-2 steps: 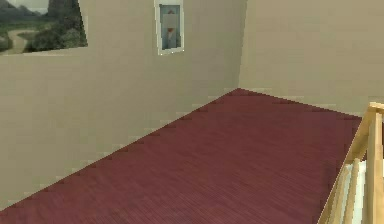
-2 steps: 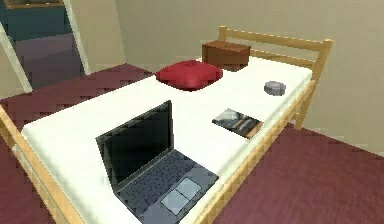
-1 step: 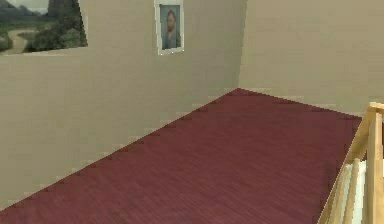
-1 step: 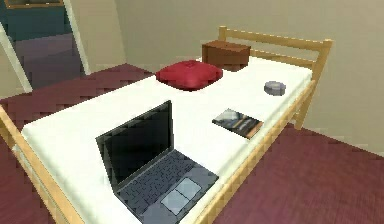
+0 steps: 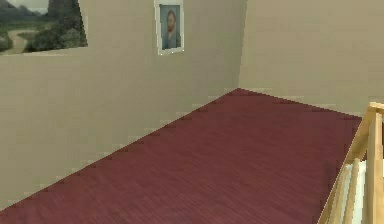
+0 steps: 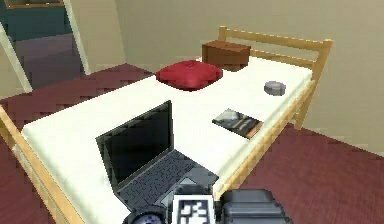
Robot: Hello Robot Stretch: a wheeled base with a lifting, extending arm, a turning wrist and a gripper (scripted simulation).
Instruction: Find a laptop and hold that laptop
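An open black laptop (image 6: 148, 152) sits on the white bed (image 6: 120, 105) near its front edge, its screen upright and its keyboard toward the view's bottom. The gripper (image 6: 160, 213) shows at the bottom edge of the arm side view, just below the laptop's keyboard, beside a white marker square (image 6: 195, 209) and the arm's dark body (image 6: 250, 206). Its far end is hard to make out against the laptop, so I cannot tell whether it holds anything.
On the bed also lie a red pillow (image 6: 189, 73), a brown box (image 6: 226, 53), a book (image 6: 238, 122) and a small grey object (image 6: 275, 88). The wooden bed frame (image 5: 362, 165) borders dark red floor (image 5: 230, 150). Two pictures (image 5: 169, 27) hang on the beige wall. A doorway (image 6: 45, 45) opens at the back left.
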